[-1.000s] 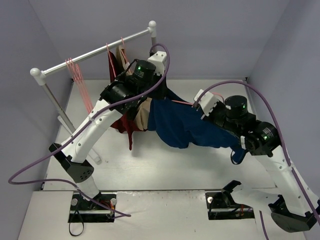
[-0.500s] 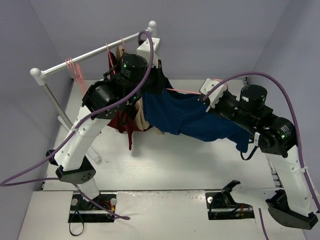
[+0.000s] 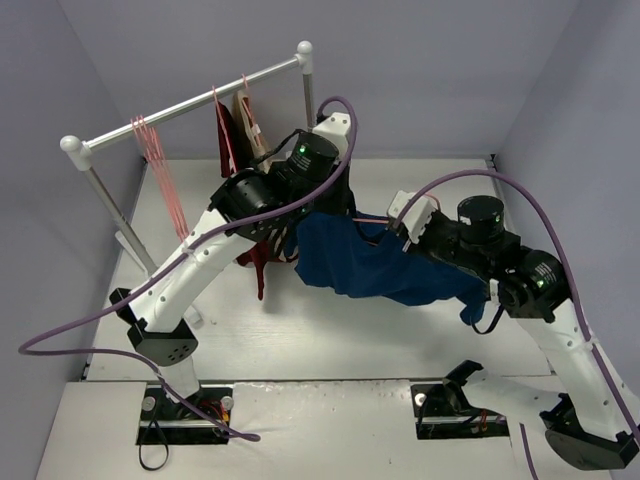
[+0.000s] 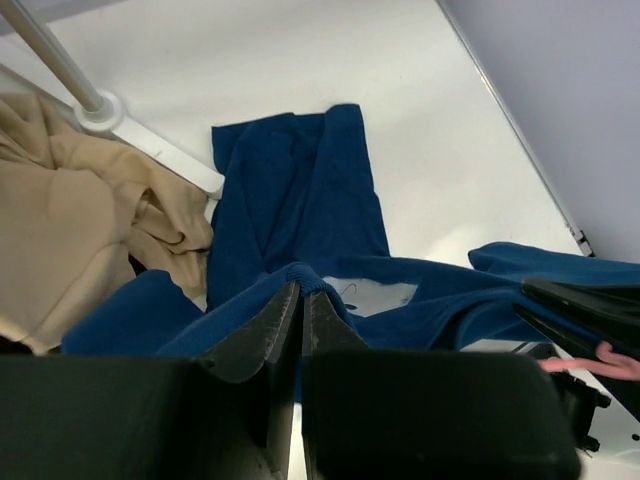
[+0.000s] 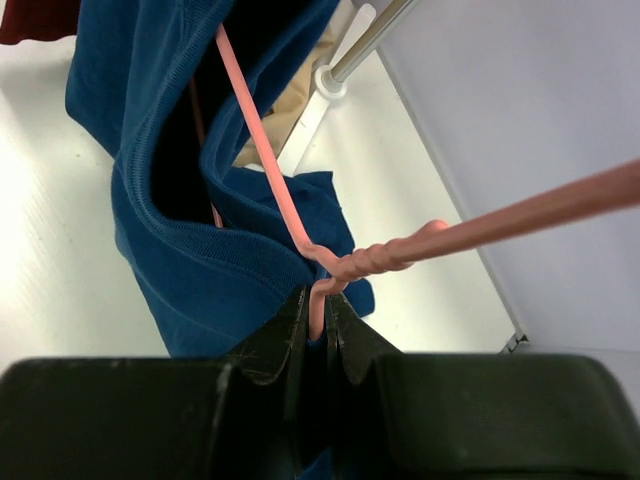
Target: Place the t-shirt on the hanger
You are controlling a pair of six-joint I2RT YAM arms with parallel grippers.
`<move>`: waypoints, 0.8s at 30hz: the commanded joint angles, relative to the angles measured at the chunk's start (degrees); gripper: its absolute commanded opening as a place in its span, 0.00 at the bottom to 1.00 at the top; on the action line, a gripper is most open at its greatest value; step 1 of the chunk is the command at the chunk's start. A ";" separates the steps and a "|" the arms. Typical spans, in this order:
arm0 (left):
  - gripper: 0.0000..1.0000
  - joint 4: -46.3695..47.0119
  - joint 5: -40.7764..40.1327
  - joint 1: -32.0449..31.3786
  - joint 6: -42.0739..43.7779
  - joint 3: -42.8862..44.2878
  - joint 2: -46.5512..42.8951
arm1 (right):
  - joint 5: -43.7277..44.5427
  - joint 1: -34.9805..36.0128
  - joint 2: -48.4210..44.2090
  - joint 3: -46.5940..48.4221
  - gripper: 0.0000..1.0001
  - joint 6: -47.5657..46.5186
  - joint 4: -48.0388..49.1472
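The navy t-shirt (image 3: 365, 265) hangs between my two grippers above the table. My left gripper (image 3: 330, 212) is shut on a ribbed edge of the t-shirt (image 4: 290, 190); the fingertips (image 4: 300, 290) pinch the cloth. My right gripper (image 3: 398, 226) is shut on the pink hanger (image 5: 265, 160) just below its twisted neck, with the fingertips (image 5: 318, 300) closed round the wire. One hanger arm runs into the t-shirt's (image 5: 190, 270) opening; the rest of that arm is hidden by the cloth. A piece of the hanger (image 4: 592, 360) shows in the left wrist view.
A clothes rack (image 3: 190, 100) stands at the back left with several spare pink hangers (image 3: 160, 170), a dark red garment (image 3: 226, 135) and a tan garment (image 3: 246, 112). Tan cloth (image 4: 80, 230) and the rack's foot (image 4: 150, 150) lie close to my left gripper. Walls close the sides.
Both arms lifted and stretched the t-shirt, then came back down. My left gripper now sits lower and further right, and the t-shirt sags more between the grippers.
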 commanded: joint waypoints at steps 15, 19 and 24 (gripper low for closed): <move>0.00 3.91 11.72 -0.30 3.68 1.96 2.14 | -0.61 -2.18 -2.91 -6.00 0.00 2.65 7.39; 0.00 4.34 14.96 1.16 6.10 2.39 3.09 | -3.29 -4.58 -2.07 -6.32 0.00 2.42 7.47; 0.00 4.77 17.88 1.64 6.98 3.64 5.11 | -4.58 -5.30 -1.50 -6.32 0.00 2.39 7.56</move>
